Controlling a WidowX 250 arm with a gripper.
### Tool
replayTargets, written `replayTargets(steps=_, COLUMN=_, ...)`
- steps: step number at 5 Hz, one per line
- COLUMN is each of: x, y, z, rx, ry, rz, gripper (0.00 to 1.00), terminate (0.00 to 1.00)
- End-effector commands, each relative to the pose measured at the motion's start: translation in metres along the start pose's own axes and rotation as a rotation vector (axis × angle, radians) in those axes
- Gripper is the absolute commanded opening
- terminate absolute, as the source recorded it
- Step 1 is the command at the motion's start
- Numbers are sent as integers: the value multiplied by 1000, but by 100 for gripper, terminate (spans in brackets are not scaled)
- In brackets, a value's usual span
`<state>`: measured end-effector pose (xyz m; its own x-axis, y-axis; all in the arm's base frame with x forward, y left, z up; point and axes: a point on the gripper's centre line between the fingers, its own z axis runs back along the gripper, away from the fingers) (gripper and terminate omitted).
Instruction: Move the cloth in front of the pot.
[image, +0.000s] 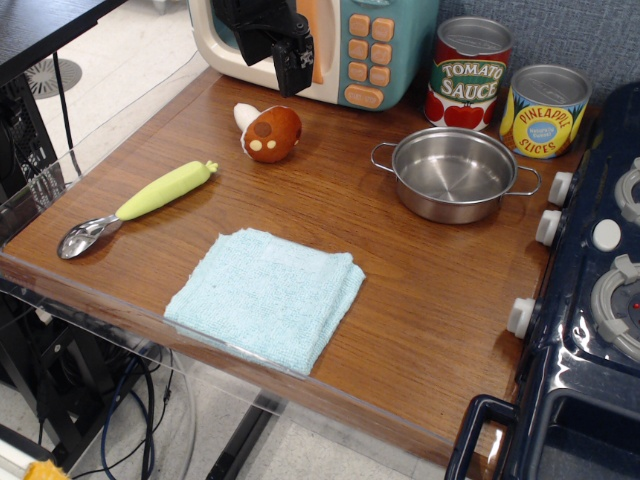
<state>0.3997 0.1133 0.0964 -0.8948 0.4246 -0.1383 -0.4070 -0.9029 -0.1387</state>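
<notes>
The light blue folded cloth (265, 295) lies flat near the table's front edge, left of centre. The shiny steel pot (455, 174) with two wire loop handles stands at the back right, empty. The cloth is in front of and to the left of the pot, with bare wood between them. My black gripper (290, 62) hangs at the top of the view, in front of the toy microwave, well behind the cloth. Its fingers are not clearly visible, so I cannot tell if it is open or shut. It holds nothing that I can see.
A toy microwave (350, 45) stands at the back. A tomato sauce can (468, 75) and a pineapple can (543, 110) stand behind the pot. A toy mushroom (268, 132) and a green-handled scoop (135, 208) lie left. A dark blue toy stove (590, 300) borders the right side.
</notes>
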Motion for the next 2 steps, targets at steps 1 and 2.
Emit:
replayTargets(steps=1, x=0, y=0, z=0, rx=0, ry=0, rz=0, gripper=100, terminate=0)
replayTargets(steps=2, x=13, y=17, z=23, rx=-9, ry=21, rz=-2, gripper=100, terminate=0)
